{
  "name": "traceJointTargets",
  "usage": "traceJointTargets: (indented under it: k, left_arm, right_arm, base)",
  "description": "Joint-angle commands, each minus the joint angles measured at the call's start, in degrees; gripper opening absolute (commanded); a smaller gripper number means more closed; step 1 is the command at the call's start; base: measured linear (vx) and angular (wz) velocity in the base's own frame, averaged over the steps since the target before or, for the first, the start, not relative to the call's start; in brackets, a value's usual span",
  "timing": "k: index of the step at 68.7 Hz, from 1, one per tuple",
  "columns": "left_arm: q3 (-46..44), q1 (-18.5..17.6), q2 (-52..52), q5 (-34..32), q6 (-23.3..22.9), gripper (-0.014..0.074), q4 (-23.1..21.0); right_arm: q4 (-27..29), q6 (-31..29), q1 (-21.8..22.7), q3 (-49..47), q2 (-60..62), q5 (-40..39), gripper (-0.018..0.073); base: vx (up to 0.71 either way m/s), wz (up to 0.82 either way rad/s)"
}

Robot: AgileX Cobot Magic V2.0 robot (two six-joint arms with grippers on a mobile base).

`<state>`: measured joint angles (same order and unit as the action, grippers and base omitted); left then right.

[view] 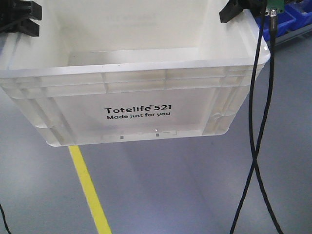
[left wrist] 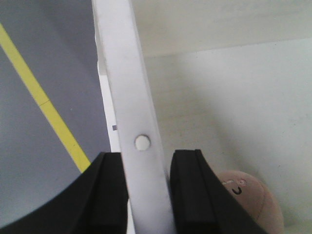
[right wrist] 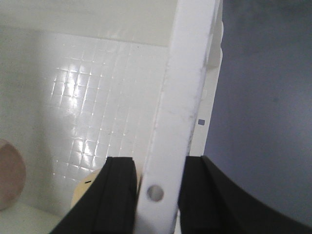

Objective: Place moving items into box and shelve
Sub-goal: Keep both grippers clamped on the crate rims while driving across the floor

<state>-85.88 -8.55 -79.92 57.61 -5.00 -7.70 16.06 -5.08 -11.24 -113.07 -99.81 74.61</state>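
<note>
Big white box (view: 146, 92) with "Totelife 521 Made just for you" on the front, hanging between two black grippers over a grey floor (view: 195, 195). Left gripper (left wrist: 146, 168) clamped on the box's rim, one pad outside, one inside, white rim sandwiched right between them. Same deal on the other side: right gripper (right wrist: 157, 170) pinching the opposite rim, pads tight against both faces of it.

Inside the box, down on the bottom: pale pink plush (left wrist: 249, 197) with a bit of stitched face showing, seen just past the left gripper's inner pad in the left wrist view. Also peeking in at the far left edge of the right wrist view. Near it, close to the right gripper's inner pad, a sliver of pale yellow plush (right wrist: 80, 192) — mostly hidden, can't make out any stripe.

Yellow line (view: 87, 190) running across the floor under the box, two black cables (view: 256, 146) dangling at the right, blue bins (view: 297, 14) up in the far corner.
</note>
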Motion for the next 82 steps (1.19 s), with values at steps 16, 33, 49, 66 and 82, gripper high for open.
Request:
traceJointTargets:
  k: [16,33,49,66,82]
  left_arm:
    - [-2.0,-1.0,2.8,-7.4,1.6,-0.0017,-5.0]
    - [-2.0,-1.0,2.8,-7.4,1.6,-0.0017,-5.0]
    - [-2.0,-1.0,2.8,-7.4,1.6,-0.0017,-4.9]
    - [-2.0,-1.0,2.8,-7.4,1.6,-0.0017,-4.9]
    - [-2.0,-1.0,2.8,-7.4,1.6,-0.0017,-4.9]
  right_arm:
    - [7.8,-1.1,-0.5,-2.4,3.8,-1.1,-0.0011]
    - [7.8,-1.1,-0.5,-2.4,3.8,-1.1,-0.0011]
    - [7.8,-1.1,-0.5,-2.4,3.8,-1.1,-0.0011]
    - [7.8,-1.1,-0.5,-2.4,3.8,-1.1,-0.0011]
    - [7.8,-1.1,-0.5,-2.4,3.8,-1.1,-0.0011]
  base:
    - [0.38,-0.62]
    - [0.35,-0.56]
    - [0.33,-0.50]
    - [0.31,-0.48]
    - [0.29,-0.46]
